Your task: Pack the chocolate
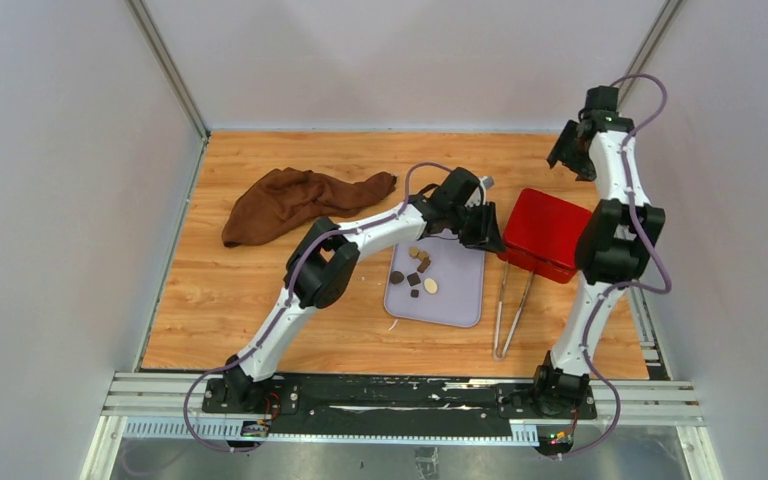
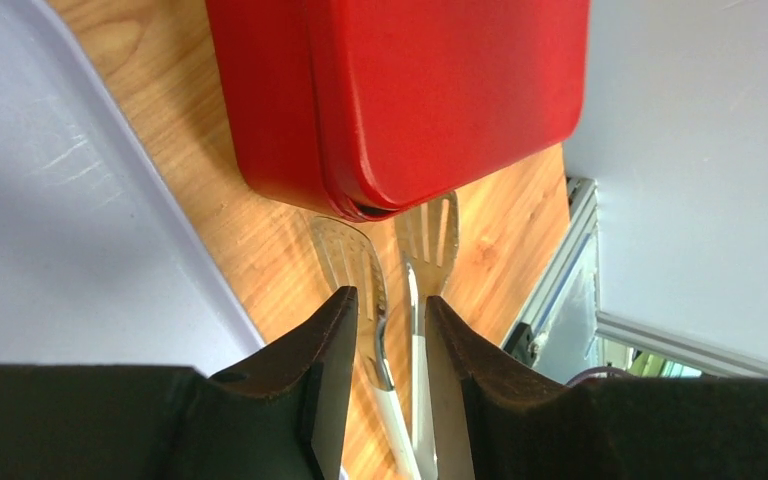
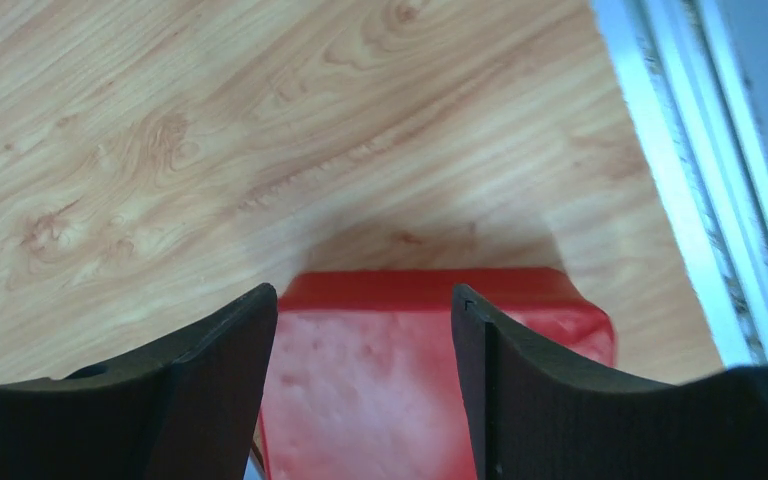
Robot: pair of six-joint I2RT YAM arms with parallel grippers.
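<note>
From above, small round and square chocolate pieces [image 1: 415,272], dark brown, tan and cream, lie loose on the flat lavender tray [image 1: 457,300]. The left gripper [image 1: 483,230] hangs over the tray's far right corner, beside the red square lidded box [image 1: 545,232]. The right gripper [image 1: 572,150] is raised beyond the box.

The left wrist view shows its fingers slightly parted and empty above slotted metal tongs [image 2: 360,262].

The right wrist view shows its fingers spread wide and empty above the box.

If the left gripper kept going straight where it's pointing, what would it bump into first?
Probably the red box: the metal tongs' slotted tips lie just ahead of the left gripper, with the red box right behind. It seems to ride above them, so the box comes first.
</note>
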